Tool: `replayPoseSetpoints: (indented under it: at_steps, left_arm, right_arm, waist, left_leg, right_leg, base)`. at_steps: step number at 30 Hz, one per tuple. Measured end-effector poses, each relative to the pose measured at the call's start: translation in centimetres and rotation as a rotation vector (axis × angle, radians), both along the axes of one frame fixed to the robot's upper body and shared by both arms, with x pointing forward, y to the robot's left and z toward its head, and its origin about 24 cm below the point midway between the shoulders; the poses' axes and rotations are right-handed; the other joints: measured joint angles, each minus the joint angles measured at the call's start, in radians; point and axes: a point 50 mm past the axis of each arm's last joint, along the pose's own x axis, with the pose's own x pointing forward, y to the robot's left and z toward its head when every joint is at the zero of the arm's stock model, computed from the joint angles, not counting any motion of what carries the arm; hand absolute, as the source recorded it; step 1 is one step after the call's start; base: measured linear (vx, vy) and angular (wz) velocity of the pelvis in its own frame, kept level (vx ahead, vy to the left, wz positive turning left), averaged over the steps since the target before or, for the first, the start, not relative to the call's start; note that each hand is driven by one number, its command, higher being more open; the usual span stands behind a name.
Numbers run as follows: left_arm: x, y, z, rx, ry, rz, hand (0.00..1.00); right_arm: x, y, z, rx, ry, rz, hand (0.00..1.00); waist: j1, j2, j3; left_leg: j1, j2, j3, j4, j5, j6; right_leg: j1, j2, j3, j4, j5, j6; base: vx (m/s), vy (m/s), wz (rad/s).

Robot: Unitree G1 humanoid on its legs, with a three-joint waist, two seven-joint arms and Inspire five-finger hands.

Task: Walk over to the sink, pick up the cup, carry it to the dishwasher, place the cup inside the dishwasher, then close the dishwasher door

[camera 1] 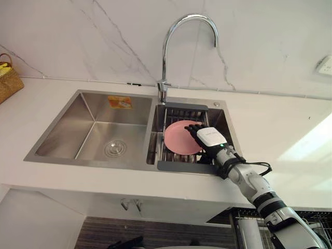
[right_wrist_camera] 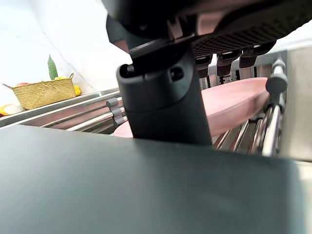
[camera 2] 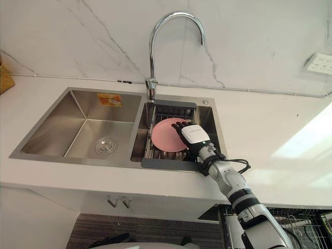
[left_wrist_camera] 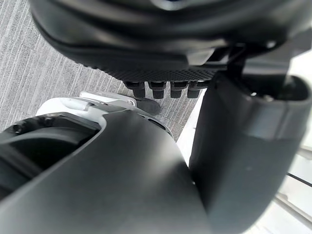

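Note:
A round, shallow pink dish (camera 1: 178, 138) leans in the dark rack (camera 1: 181, 166) that fills the sink's right basin. It looks more like a plate than a cup. My right hand (camera 1: 209, 137) reaches in from the lower right and lies against the dish's right edge. Its fingers (right_wrist_camera: 229, 57) stretch straight over the pink rim (right_wrist_camera: 234, 102) and its thumb (right_wrist_camera: 163, 97) stands in front of it, not curled round anything. My left hand (left_wrist_camera: 161, 63) hangs over the grey floor, its fingers (left_wrist_camera: 161, 90) relaxed and holding nothing.
A tall chrome tap (camera 1: 167, 52) rises behind the sink. The steel left basin (camera 1: 98, 135) holds nothing. A woven basket (camera 1: 7, 78) stands far left on the white counter (camera 1: 275, 140). A wire rack (camera 2: 306, 228) shows below the counter at the lower right.

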Motion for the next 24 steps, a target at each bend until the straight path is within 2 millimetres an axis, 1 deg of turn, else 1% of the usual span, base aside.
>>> replayPoseSetpoints:
  at_steps: [5,8,10,12,16,18,24]
  left_arm:
    - [0.2,0.0,0.0,0.009,-0.017,-0.007,1.00]
    - [0.2,0.1,0.1,0.022,-0.016,-0.033,1.00]
    - [0.3,0.0,0.1,0.026,-0.018,-0.049,1.00]
    - [0.5,-0.1,0.1,0.028,-0.028,-0.063,1.00]
    - [0.9,-0.1,0.2,0.040,-0.041,-0.097,1.00]
    - [1.0,-0.2,0.2,0.040,-0.047,-0.098,1.00]
    - [1.2,-0.2,0.2,0.047,-0.055,-0.116,1.00]
  right_arm:
    - [0.0,-0.3,0.0,0.008,-0.077,-0.014,0.00]
    - [-0.1,-0.5,-0.2,-0.023,-0.097,0.001,0.00]
    - [-0.2,-0.5,0.0,0.012,-0.178,-0.007,0.00]
    - [-0.3,-0.3,0.3,0.013,-0.239,0.023,0.00]
    - [-0.6,0.3,0.8,0.049,-0.329,0.088,0.00]
    - [-0.6,0.4,0.9,0.060,-0.347,0.089,0.00]
    - [-0.6,0.4,1.1,0.071,-0.365,0.096,0.00]
  waist:
    - [0.001,0.001,0.000]
    - [0.001,0.000,0.000]
    - [0.001,0.003,0.002]
    - [0.004,0.006,0.004]
    - [0.022,0.007,0.005]
    - [0.029,0.007,0.004]
    - [0.029,0.007,0.004]
  left_leg:
    - [-0.008,0.000,-0.012,0.000,0.003,-0.004]
    - [-0.009,0.002,-0.013,0.000,0.004,-0.006]
    - [-0.010,0.002,-0.013,0.000,0.004,-0.007]
    - [-0.013,0.003,-0.013,0.000,0.004,-0.007]
    - [-0.016,0.005,-0.015,0.000,0.005,-0.006]
    - [-0.018,0.005,-0.019,0.000,0.006,-0.004]
    - [-0.015,0.004,-0.020,0.003,0.006,-0.004]
  right_leg:
    - [0.000,0.000,-0.009,-0.002,-0.001,0.002]
    - [0.000,0.002,-0.009,-0.003,-0.001,0.003]
    - [0.000,0.002,-0.010,-0.004,0.000,0.002]
    - [0.000,0.003,-0.010,-0.007,0.000,0.001]
    - [0.000,0.007,-0.010,-0.013,0.003,-0.001]
    - [0.001,0.006,-0.014,-0.013,0.005,-0.004]
    - [0.004,0.006,-0.016,-0.013,0.005,-0.003]
  base:
    - [-0.03,-0.006,0.06]
    - [-0.01,-0.002,0.01]
    - [0.00,0.000,0.00]
    - [0.00,0.000,0.00]
    - [0.01,-0.001,0.01]
    - [0.04,-0.002,0.06]
    - [0.01,0.000,0.01]
